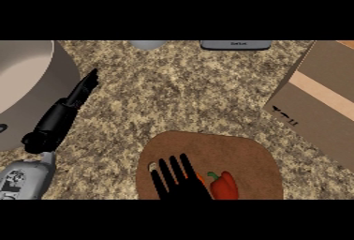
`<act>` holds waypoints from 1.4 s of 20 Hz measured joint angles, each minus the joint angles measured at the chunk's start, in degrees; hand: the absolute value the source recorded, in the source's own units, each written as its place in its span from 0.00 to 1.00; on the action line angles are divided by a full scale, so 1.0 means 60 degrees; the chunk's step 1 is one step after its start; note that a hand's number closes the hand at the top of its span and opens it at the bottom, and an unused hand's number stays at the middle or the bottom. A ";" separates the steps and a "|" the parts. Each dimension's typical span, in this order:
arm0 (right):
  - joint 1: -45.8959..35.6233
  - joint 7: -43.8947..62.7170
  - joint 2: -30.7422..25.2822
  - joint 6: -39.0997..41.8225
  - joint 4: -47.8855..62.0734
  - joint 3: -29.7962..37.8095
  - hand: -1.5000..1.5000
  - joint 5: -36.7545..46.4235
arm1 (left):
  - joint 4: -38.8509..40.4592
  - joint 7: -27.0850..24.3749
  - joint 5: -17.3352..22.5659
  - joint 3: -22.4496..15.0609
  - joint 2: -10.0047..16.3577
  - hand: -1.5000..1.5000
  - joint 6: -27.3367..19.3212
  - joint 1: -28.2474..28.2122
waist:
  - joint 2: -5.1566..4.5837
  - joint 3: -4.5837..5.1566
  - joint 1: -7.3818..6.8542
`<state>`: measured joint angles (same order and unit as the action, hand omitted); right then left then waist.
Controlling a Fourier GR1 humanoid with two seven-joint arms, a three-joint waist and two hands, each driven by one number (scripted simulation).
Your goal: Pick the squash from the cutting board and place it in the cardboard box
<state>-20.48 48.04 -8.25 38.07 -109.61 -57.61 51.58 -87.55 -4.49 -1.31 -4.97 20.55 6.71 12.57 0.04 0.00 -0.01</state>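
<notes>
1. Your left hand [62, 115] is showing at the left of the head view, its fingers lying straight and close together, holding nothing. It is pointing up and away from you along the edge of a large grey pot, which is filling the upper left corner.
2. You are looking down on a speckled counter [180, 93] that is carrying everything else. At its far edge a pale grey object [147, 44] and a dark flat device [235, 45] are sitting side by side, both cut off by the view's upper limit.
3. Your right hand [181, 187] is coming in from the lower edge over the brown cutting board [242, 154]. Its fingers [169, 171] are standing straight and spread apart, curling round nothing.
4. The squash [223, 185], orange, is lying on the near part of the board mostly hidden under that hand. You cannot tell from here whether the two are touching.
5. The cardboard box [321, 108] is sitting at the right of the counter, well apart from the squash, turned at an angle, with a lighter strip of tape running across its top.
</notes>
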 measured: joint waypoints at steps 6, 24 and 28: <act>0.0433 -0.0612 0.0248 0.0051 0.0342 0.0270 0.00 0.0450 | 0.0009 -0.0010 -0.0277 0.0216 -0.0313 0.50 0.0115 0.0005 | -0.0002 0.0000 -0.0002; 0.1210 -0.2713 -0.0002 -0.0959 0.1999 0.1175 1.00 0.2020 | -0.0447 0.0232 -0.0708 0.0733 -0.0725 0.50 0.0806 -0.0185 | -0.0001 0.0000 -0.0008; 0.1079 -0.3448 0.0166 -0.1479 0.2603 0.0884 1.00 0.2360 | -0.0472 0.0371 -0.0758 0.0790 -0.0820 0.50 0.0867 -0.0096 | -0.0005 -0.0001 -0.0015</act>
<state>-14.01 27.35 -7.26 29.20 -93.99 -52.31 65.74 -90.38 -2.27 -5.86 -0.23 15.63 11.91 11.99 0.01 -0.01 -0.10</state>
